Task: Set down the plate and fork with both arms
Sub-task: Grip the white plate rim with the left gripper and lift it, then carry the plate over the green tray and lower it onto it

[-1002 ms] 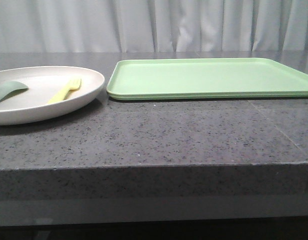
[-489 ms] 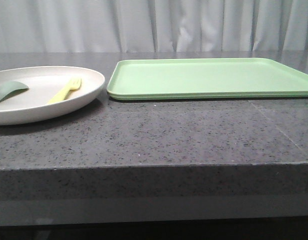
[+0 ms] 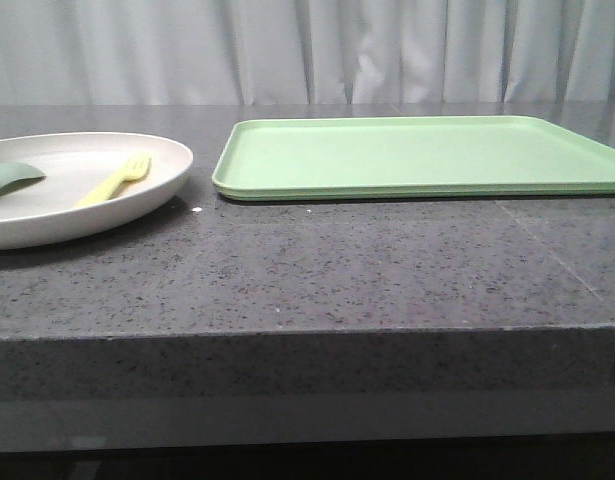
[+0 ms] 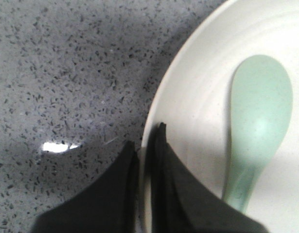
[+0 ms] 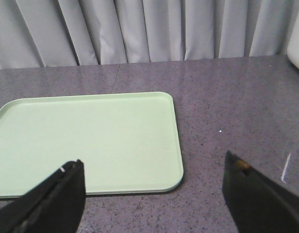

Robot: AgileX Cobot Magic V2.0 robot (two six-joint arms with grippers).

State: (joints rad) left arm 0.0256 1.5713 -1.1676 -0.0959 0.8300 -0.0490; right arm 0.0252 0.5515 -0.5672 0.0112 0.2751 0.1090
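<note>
The cream-white plate lies at the table's left. The pale-yellow fork and a muted-green spoon lie in it. In the left wrist view my left gripper is shut on the plate's rim, one finger outside it and one inside, with the spoon beside it. The fork is out of that view. In the right wrist view my right gripper is open and empty, held above the table near the corner of the light-green tray. Neither gripper shows in the front view.
The flat light-green tray lies at the back, from the middle to the right. The dark speckled stone table ends in a front edge close to the camera. Grey curtains hang behind.
The plate has slid to the left with the fork and spoon in it, opening a wider gap to the tray.
</note>
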